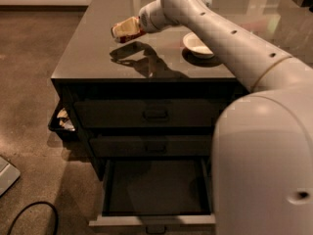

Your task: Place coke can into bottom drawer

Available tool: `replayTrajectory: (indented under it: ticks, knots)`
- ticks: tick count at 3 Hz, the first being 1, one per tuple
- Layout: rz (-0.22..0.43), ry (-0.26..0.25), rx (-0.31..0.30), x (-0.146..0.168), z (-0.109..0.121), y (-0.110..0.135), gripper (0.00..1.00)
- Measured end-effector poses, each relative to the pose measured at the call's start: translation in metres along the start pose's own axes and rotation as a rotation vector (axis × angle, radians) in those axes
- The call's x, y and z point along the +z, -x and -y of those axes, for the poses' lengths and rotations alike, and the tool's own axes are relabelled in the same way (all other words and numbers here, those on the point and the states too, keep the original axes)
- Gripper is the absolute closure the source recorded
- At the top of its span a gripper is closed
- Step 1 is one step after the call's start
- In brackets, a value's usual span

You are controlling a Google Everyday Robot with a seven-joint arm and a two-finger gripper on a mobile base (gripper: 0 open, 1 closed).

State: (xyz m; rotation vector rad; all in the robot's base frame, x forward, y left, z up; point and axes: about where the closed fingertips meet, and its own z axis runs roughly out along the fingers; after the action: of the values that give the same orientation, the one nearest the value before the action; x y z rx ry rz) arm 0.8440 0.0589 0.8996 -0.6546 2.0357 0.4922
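We see the gripper (122, 31) held above the left part of the desk (88, 58), at the end of the arm (230, 38), which reaches in from the right. Its jaws are closed on the can (131, 36), most of which sticks out to the left beyond them. The can lies tilted, close to horizontal, clear of the desk top, with a shadow beneath it. The bowl (198, 45) stands on the desk to the right of the gripper, apart from it. The bottom drawer (154, 190) is pulled out, its dark interior open to view. The upper drawers (155, 114) are closed. A basket (61, 124) sits beside the cabinet's left side, and a cable (29, 214) lies on the floor
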Motion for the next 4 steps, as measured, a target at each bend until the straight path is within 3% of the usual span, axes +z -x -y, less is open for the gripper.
replayTrajectory:
  ticks: [1,2,3,4]
  knots:
    - [0.043,0.007,-0.014,-0.048,-0.011,-0.003,1.0]
    - [0.053,0.044,-0.023,-0.101,-0.029,-0.024,1.0]
    - [0.018,0.078,-0.022,-0.15,-0.046,-0.054,1.0]
    - [-0.059,0.101,-0.005,-0.188,-0.061,-0.091,1.0]
